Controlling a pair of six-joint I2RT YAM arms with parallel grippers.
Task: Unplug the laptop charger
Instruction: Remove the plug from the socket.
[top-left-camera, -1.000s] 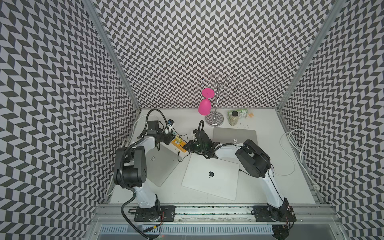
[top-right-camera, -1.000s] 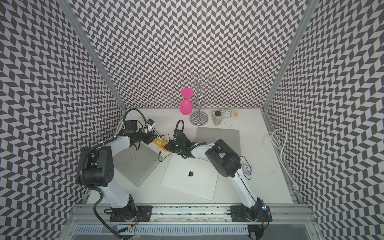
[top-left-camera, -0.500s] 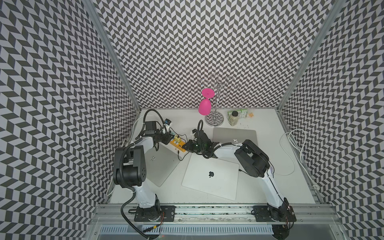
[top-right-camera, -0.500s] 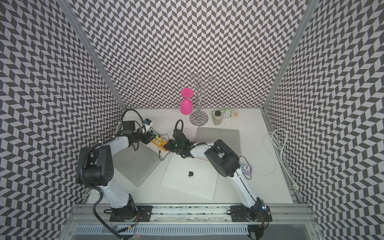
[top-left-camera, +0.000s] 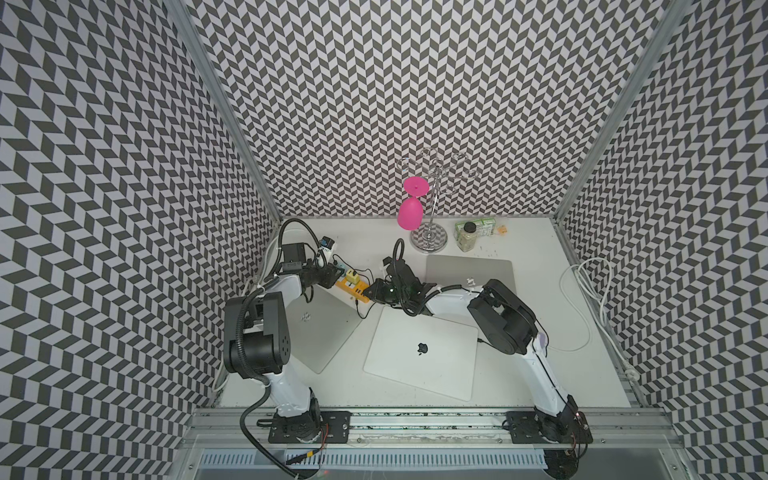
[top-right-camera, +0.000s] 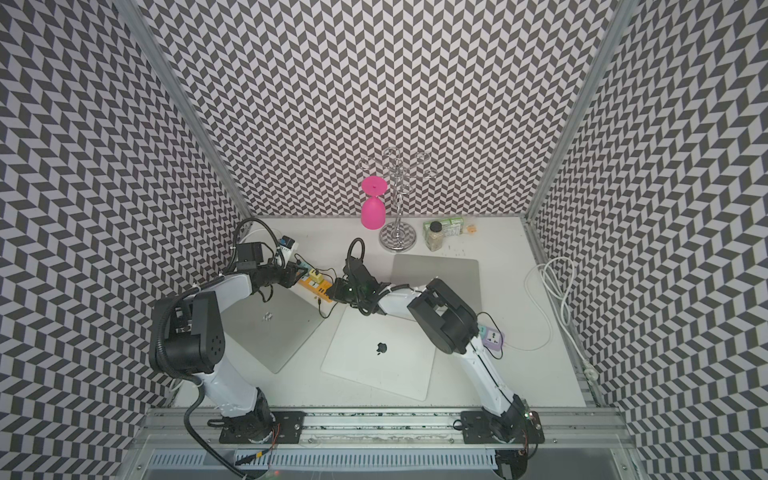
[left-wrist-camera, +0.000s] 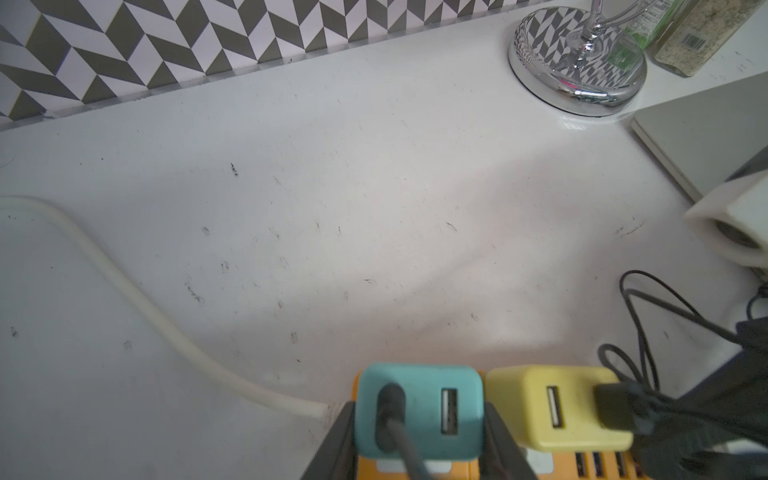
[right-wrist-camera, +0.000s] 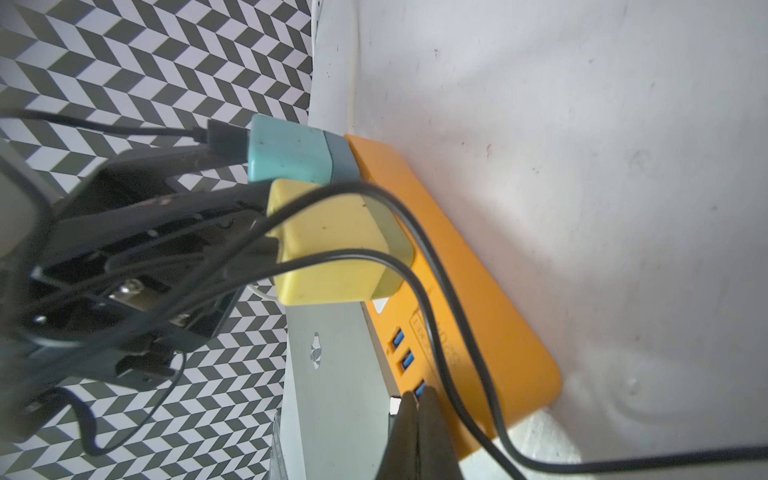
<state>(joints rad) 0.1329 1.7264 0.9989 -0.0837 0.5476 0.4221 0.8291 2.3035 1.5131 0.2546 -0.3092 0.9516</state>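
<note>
Task's thing: the teal charger (right-wrist-camera: 291, 153) stands plugged into the orange power strip (right-wrist-camera: 469, 291), at the end nearer the left arm. The strip lies on the tabletop (left-wrist-camera: 332, 208) between the two arms. We take the teal one for the laptop charger because it is the one grasped.
Left gripper (left-wrist-camera: 419, 419): its jaws are closed on the teal charger, one of the fingers (left-wrist-camera: 336, 440) against each side. The socket face with the dark cable (left-wrist-camera: 390, 415) is turned toward the wrist.
Right gripper (right-wrist-camera: 417, 411): jaws fully together, holding nothing, tips pressed on the strip's other end by the blue ports.
Neighbour: the yellow charger (right-wrist-camera: 328, 245) sits just beside the teal one; we cannot tell whether they touch.
Key relation: the charger's long axis points out of the strip's face, in line with the left jaws. We judge the pull should run straight back along that axis while the right arm pins the strip.
Nearer arm: the left, which holds it.
Risk: a slanted pull could bind the pins or drag the strip.
</note>
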